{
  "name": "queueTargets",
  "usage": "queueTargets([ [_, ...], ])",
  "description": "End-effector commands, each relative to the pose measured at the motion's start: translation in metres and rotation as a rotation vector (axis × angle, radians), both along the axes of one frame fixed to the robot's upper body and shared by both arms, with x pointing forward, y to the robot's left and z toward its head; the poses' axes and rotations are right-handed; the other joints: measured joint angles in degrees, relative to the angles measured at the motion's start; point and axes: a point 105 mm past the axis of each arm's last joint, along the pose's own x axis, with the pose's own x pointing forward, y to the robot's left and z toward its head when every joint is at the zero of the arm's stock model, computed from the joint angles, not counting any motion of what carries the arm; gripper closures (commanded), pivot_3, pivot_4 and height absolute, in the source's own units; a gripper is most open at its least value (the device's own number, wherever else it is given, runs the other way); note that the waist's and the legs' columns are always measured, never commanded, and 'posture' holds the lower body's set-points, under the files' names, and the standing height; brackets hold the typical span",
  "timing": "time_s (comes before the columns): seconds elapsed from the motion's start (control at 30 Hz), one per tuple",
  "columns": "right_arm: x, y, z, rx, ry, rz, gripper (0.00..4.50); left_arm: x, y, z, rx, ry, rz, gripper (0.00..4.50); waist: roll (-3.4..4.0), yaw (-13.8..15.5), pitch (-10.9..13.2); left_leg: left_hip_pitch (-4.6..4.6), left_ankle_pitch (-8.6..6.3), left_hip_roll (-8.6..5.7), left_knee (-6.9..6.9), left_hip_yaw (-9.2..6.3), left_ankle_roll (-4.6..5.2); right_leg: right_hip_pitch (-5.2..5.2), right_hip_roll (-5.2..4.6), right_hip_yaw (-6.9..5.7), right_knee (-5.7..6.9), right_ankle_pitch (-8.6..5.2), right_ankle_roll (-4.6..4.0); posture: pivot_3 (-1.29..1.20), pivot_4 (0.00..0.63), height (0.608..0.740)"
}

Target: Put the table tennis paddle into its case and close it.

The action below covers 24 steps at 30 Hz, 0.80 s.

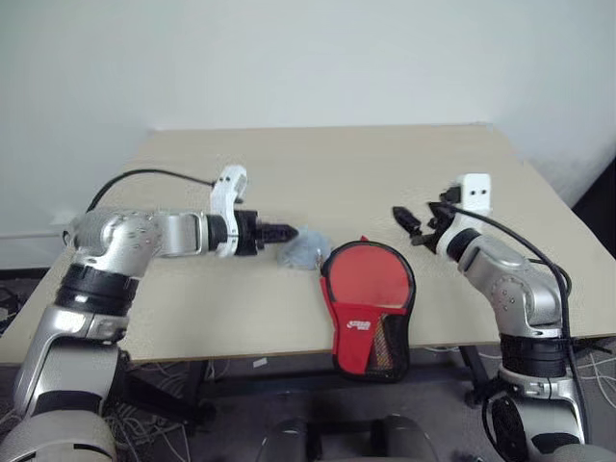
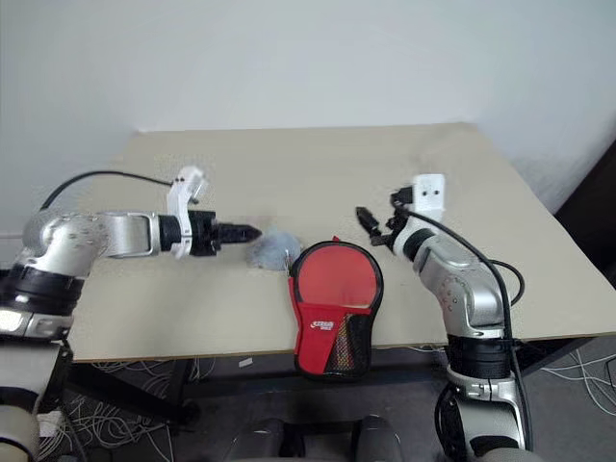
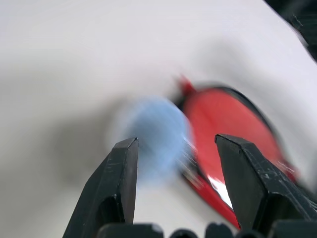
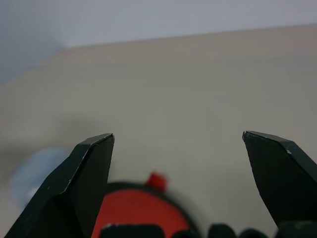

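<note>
Seen from the head camera: red paddle [image 1: 367, 276] lying inside its black-edged case [image 1: 370, 348] at the near table [image 1: 289, 164] edge, between the two grippers, handle end under the mesh half with the red logo patch. Left gripper [image 1: 287, 232] hanging just beside the case's round end, fingers apart and holding nothing, a small pale blue object [image 1: 303, 247] just past its tips; right gripper [image 1: 408, 222] hanging near the case's other side, fingers spread wide, empty. Judged mostly done: paddle looks in; whether zipped shut cannot be told.
</note>
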Motion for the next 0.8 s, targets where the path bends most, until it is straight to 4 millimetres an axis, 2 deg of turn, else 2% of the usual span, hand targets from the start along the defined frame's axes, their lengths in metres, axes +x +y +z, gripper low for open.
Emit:
queueTargets([
  [0.03,-0.012,0.016,0.008,-0.036,-0.043,0.102,0.18,0.023,0.002,0.015,0.056,-0.138,-0.008,1.91,-0.05,-0.09,0.03,0.0,0.0,0.04,0.01,-0.02,0.0,0.0,0.04,-0.01,0.01,-0.02,-0.03,0.0,0.0,0.724],
  [0.13,-0.008,0.017,-0.007,-0.085,0.012,0.086,0.9,0.041,0.001,0.009,0.12,-0.171,0.013,1.89,-0.2,-0.16,0.11,-0.01,0.01,0.15,0.2,-0.07,0.04,0.01,0.17,0.02,0.04,-0.01,-0.05,0.0,0.0,0.724],
  [0.27,-0.001,0.015,-0.02,-0.112,0.065,0.044,2.33,0.055,-0.007,0.002,0.139,-0.177,0.008,1.89,-0.32,-0.08,0.15,-0.03,-0.05,0.23,0.51,-0.42,0.22,0.15,0.25,-0.01,0.06,0.01,-0.09,0.0,0.0,0.724],
  [0.4,-0.002,0.028,-0.041,-0.147,0.132,0.072,3.77,0.059,-0.024,-0.005,0.123,-0.171,-0.044,1.89,-0.44,-0.06,0.21,-0.18,-0.1,0.23,0.74,-0.79,0.57,0.12,0.25,-0.06,0.09,0.01,-0.07,0.0,0.0,0.724],
  [0.57,-0.003,0.045,-0.054,-0.121,0.188,0.111,3.77,0.06,-0.033,0.004,0.04,-0.178,-0.104,1.89,-0.49,-0.12,0.24,-0.99,-0.29,0.53,1.7,-0.92,0.92,-0.27,0.51,-0.15,0.37,0.02,-0.05,0.0,0.0,0.724],
  [0.7,-0.006,0.063,-0.059,-0.055,0.241,0.154,3.77,0.059,-0.034,0.006,0.024,-0.182,-0.13,1.89,-0.5,-0.07,0.24,-0.99,-0.33,0.66,1.89,-0.95,0.95,-0.23,0.61,-0.15,0.47,0.02,-0.06,0.0,0.0,0.724],
  [0.8,-0.007,0.069,-0.071,-0.08,0.272,0.155,3.77,0.053,-0.036,0.003,0.023,-0.165,-0.191,1.89,-0.51,-0.08,0.24,-0.99,-0.35,0.67,1.97,-0.96,0.96,-0.26,0.61,-0.13,0.67,-0.01,-0.04,0.0,0.0,0.724],
])
